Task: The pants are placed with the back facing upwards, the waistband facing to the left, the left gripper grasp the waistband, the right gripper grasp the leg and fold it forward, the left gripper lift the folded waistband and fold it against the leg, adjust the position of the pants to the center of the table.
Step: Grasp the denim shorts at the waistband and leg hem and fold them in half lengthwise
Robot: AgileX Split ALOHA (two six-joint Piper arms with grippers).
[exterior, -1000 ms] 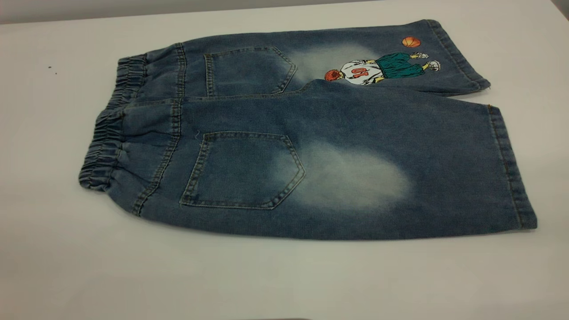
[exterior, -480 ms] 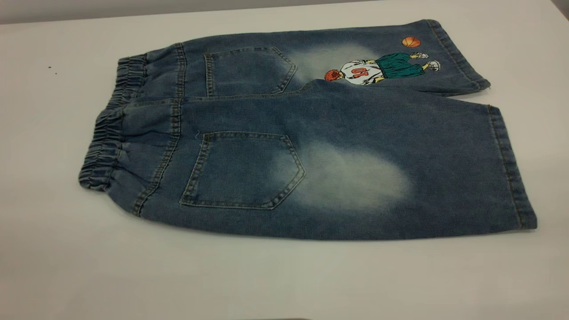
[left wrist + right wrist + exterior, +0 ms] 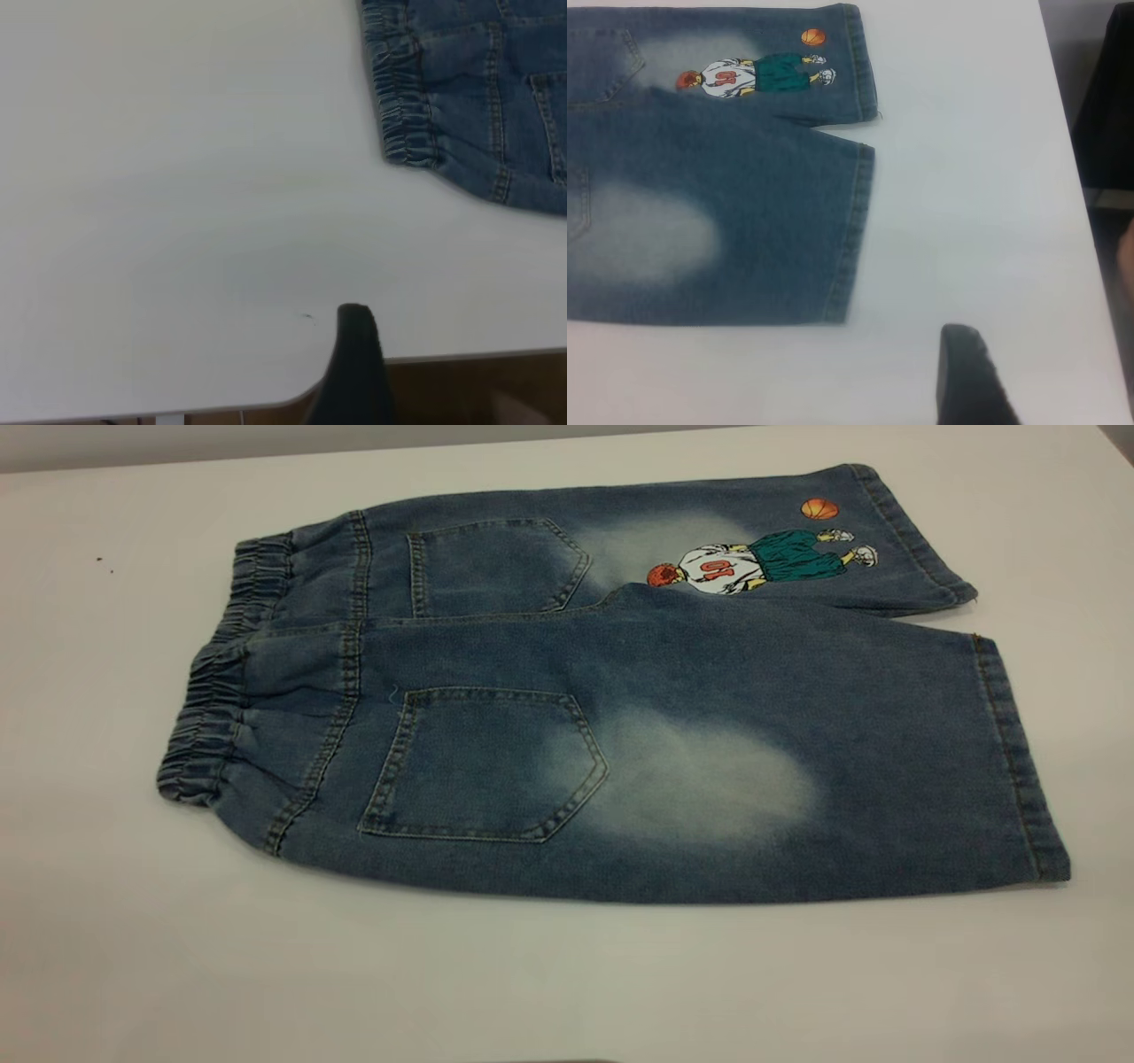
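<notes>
The pants lie flat on the white table, back pockets up. The gathered waistband is at the left. The plain leg with a faded patch lies nearest the front; the printed leg lies behind it. Neither gripper shows in the exterior view. In the left wrist view a black part of the left gripper hangs over the table's edge, well off the waistband. In the right wrist view a black part of the right gripper hovers over bare table, away from the leg's hem.
The table's edge runs close by the left gripper, with brown floor beyond it. In the right wrist view the table's edge borders a dark object. Bare white table surrounds the pants on all sides.
</notes>
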